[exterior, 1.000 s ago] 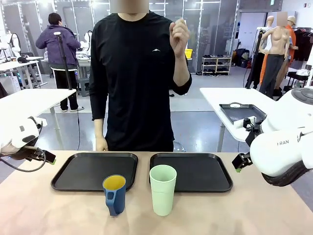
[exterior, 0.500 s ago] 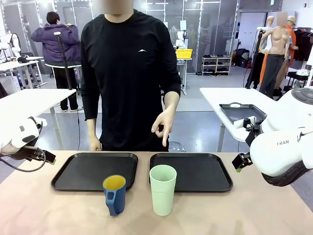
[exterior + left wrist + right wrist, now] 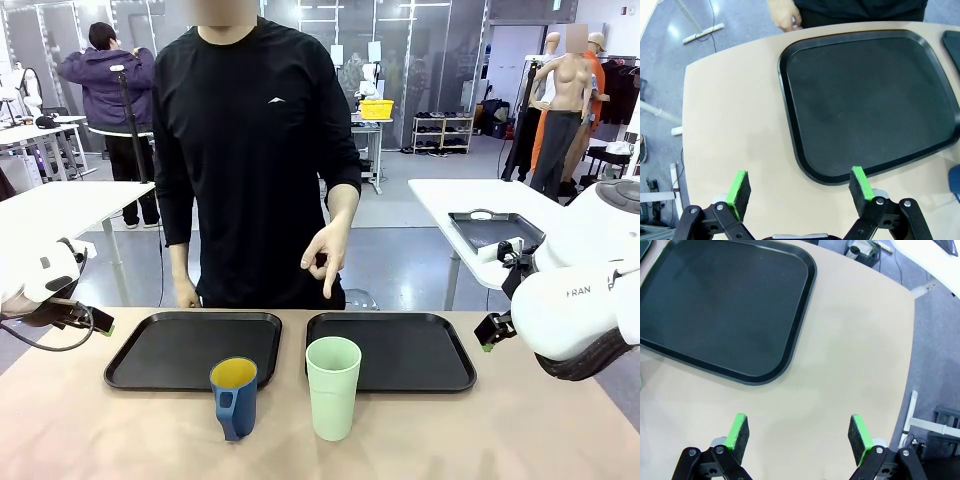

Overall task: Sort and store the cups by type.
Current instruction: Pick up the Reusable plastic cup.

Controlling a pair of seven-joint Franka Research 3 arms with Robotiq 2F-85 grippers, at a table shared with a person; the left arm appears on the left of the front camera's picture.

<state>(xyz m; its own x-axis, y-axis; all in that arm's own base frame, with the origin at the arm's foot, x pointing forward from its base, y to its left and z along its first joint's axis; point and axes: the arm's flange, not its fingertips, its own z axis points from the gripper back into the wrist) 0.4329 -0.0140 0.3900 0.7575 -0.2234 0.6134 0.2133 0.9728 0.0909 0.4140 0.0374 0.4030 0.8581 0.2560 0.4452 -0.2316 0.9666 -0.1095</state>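
Observation:
Two cups stand side by side near the table's front edge. The dark blue mug [image 3: 234, 398] with a yellow inside and a handle toward me is on the left, the taller pale mint-green tumbler [image 3: 332, 387] on the right. A sliver of the blue mug [image 3: 955, 183] shows at the right edge of the left wrist view. My left gripper [image 3: 799, 189] hovers open over the table beside the left tray's near corner. My right gripper [image 3: 798, 434] hovers open over bare tabletop beside the right tray. Both hold nothing and are far from the cups.
Two black trays, left [image 3: 195, 349] and right [image 3: 392, 350], lie behind the cups. A person in black stands at the far side, one hand [image 3: 325, 258] hanging above the gap between the trays, the other hand [image 3: 784, 16] at the table's far edge.
The person's raised hand has dropped to waist height above the trays, and the person has shifted slightly left. Neither arm nor the cups have moved.

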